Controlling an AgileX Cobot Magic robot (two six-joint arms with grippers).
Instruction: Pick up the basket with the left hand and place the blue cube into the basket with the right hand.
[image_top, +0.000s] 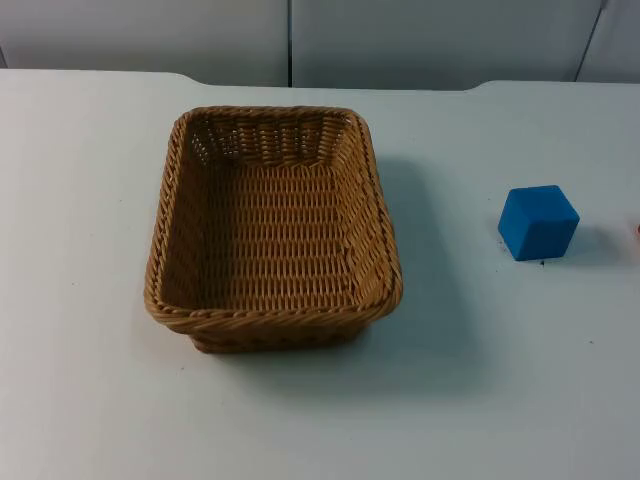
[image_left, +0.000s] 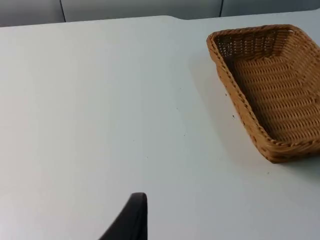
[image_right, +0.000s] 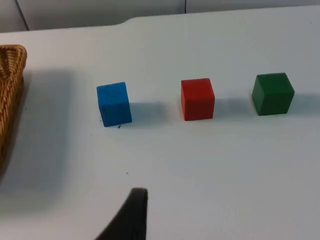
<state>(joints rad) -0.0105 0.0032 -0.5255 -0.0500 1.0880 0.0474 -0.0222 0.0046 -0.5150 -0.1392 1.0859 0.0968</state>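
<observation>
A plain white surface (image_top: 90, 400) stretches to a grey partition wall (image_top: 150, 35) at the back. The wall is made of flat panels divided by thin vertical seams. The surface's far edge has a shallow step in its outline. Even, soft light casts faint shadows.

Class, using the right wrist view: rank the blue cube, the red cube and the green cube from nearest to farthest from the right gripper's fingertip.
1. blue cube: nearest the right gripper's fingertip, the first of the row, beside the basket.
2. red cube: the middle of the row.
3. green cube: farthest, at the end of the row away from the basket.
</observation>
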